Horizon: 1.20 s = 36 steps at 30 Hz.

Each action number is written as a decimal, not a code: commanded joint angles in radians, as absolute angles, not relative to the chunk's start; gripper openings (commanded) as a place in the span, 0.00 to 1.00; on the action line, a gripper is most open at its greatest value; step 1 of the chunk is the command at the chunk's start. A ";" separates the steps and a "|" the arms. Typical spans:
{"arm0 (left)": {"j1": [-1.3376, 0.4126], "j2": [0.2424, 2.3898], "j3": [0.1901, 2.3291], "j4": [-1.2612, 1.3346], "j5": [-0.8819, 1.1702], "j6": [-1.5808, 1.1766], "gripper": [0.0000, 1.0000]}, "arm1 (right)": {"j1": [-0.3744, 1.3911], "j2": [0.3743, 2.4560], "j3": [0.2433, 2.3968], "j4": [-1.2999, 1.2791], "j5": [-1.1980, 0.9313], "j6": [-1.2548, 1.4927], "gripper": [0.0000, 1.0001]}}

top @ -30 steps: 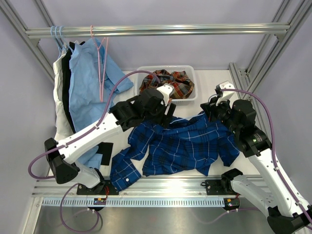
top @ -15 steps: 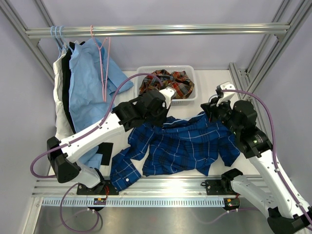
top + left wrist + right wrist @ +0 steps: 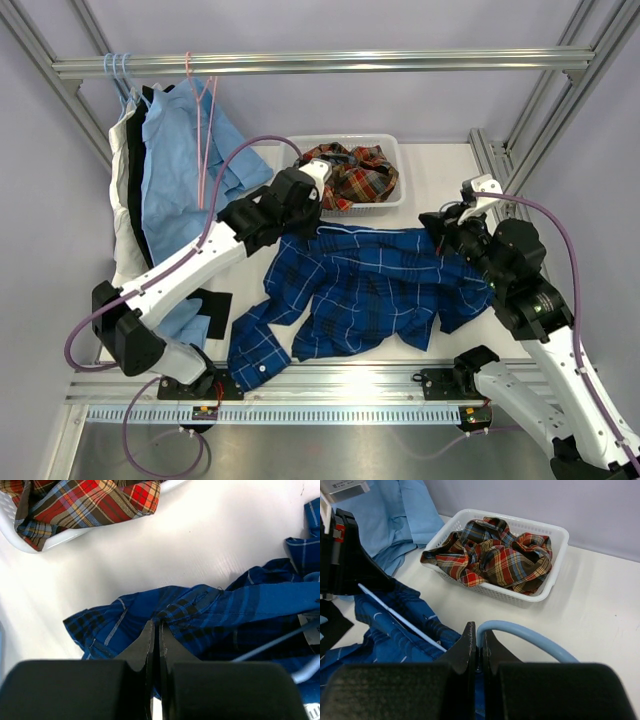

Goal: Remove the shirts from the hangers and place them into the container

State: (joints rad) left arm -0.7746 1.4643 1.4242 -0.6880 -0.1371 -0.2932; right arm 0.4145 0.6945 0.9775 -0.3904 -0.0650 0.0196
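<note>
Since a second ago the left gripper [image 3: 308, 218] has snapped closed and drawn toward the basket [image 3: 400, 172], while the right arm has pulled out to the right, so the dark blue shirt [image 3: 370, 290] now lies stretched, its top edge a nearly straight line between the two tools. From above, that checked cloth spreads rumpled over the white table [image 3: 440, 160]. The plaid shirt [image 3: 355, 175] sits bunched in the basket, a shallow white tub with rounded corners. On the metal rail [image 3: 320, 62] a thin pink hanger [image 3: 205, 130] hangs bare against a light blue shirt [image 3: 175, 170].

The left wrist view shows the left gripper [image 3: 155, 627] clenched, its black tips pinching a folded edge of the dark blue shirt [image 3: 225, 610]. A pale blue hanger [image 3: 275, 642] shows as a thin wire inside the cloth at the right, and the basket [image 3: 60, 539] fills the upper left corner.

The right wrist view shows the right gripper [image 3: 479, 641] clamped on the curved wire of the pale blue hanger [image 3: 530, 637]. The basket's perforated wall [image 3: 547, 582] stands beyond, the plaid shirt [image 3: 495, 555] heaped inside
</note>
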 commanded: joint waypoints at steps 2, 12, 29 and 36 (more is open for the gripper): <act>-0.718 1.399 1.348 -0.689 -0.222 -0.276 0.00 | 0.407 0.638 1.042 -0.342 0.035 0.049 0.00; -0.718 1.274 1.113 -0.465 0.097 -0.367 0.07 | 0.407 0.673 1.072 -0.287 -0.029 0.094 0.00; -0.577 0.969 0.997 -0.411 0.328 0.021 0.99 | 0.407 0.804 1.080 -0.302 -0.235 0.063 0.00; -0.552 0.939 1.046 -0.362 0.529 0.061 0.99 | 0.407 0.847 1.088 -0.337 -0.264 0.032 0.00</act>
State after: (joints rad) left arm -0.5537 0.9657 0.9756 -0.4175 0.3607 -0.0002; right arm 0.4126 0.8387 1.0302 -0.3649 -0.2268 0.0643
